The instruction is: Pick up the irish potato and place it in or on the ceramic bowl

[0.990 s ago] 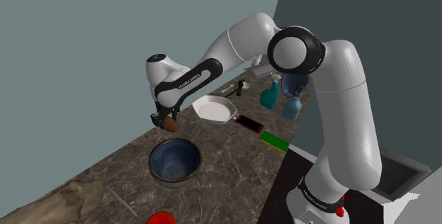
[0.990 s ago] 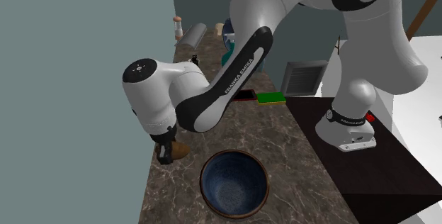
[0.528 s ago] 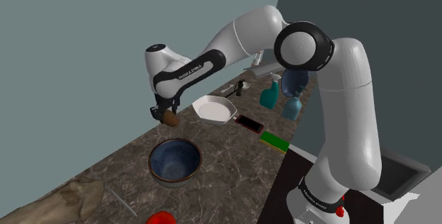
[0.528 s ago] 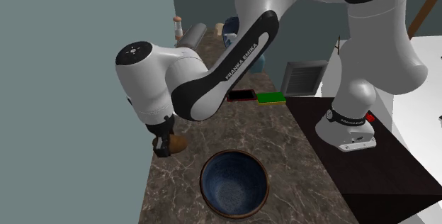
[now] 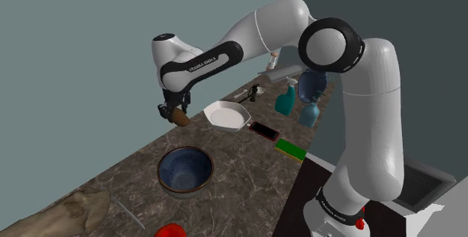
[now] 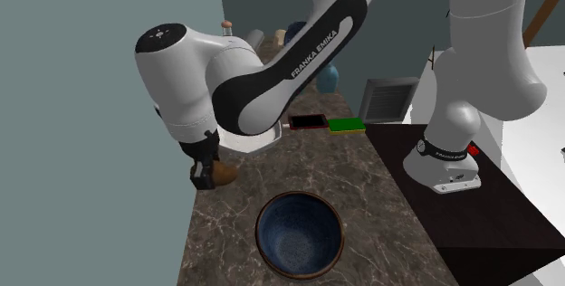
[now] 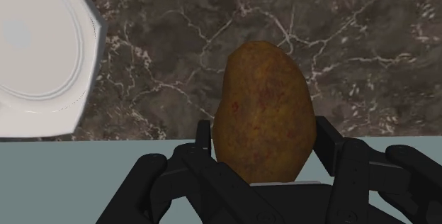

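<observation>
While the hand [image 7: 265, 143] clasps 1 potato [image 7: 263, 95], 1 bowl [image 5: 185, 169] rests nearby.

You see a grey-green wall [image 5: 75, 40] behind a dark marble countertop [image 5: 247, 172]. A darker wall [image 5: 427, 18] joins it at the corner.

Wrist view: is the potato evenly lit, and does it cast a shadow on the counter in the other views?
Wrist view: the potato, clasped by the fingers, is evenly lit and sharp, no glare. Shoulder view: no clear shadow under it on the counter. Second exterior view: none visible either.
</observation>
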### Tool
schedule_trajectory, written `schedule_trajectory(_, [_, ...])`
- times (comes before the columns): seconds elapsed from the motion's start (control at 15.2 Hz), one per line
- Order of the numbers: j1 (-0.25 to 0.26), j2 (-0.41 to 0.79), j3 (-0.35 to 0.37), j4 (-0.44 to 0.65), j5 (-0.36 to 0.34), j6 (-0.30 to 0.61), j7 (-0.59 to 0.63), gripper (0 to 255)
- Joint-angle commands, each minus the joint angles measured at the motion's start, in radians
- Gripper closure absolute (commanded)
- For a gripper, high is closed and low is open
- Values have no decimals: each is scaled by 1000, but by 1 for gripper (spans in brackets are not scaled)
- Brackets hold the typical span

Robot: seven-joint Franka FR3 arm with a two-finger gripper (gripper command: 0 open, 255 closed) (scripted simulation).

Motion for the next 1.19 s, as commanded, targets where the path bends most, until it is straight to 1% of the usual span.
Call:
schedule_trajectory(0.0, [-2,-13,2,8,5,-20,-6,255])
schedule_trajectory(0.73, [-5,-71,12,65,29,-132,-34,255])
schedule_trajectory(1.12, [32,-237,51,-172,49,-72,57,255])
